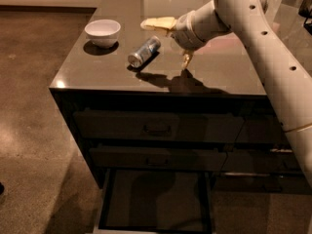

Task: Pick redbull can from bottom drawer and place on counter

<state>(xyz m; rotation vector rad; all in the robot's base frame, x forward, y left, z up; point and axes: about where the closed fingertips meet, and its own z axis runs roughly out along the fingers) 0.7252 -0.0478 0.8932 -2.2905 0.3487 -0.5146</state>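
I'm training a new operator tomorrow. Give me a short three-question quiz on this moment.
1. True or false: the slim silver-and-blue redbull can stands upright on the glossy grey-beige countertop.
2. The two-finger gripper is: A) shut on the can; B) open, just right of the can above the countertop; C) down in the drawer.
3. Fill in: the wide dark bottom drawer is pulled ____.
Key: 1 false, it lies on its side; 2 B; 3 open.

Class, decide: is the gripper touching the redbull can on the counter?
Apart. The camera view shows bare counter between the lying redbull can and the open gripper just beside it.
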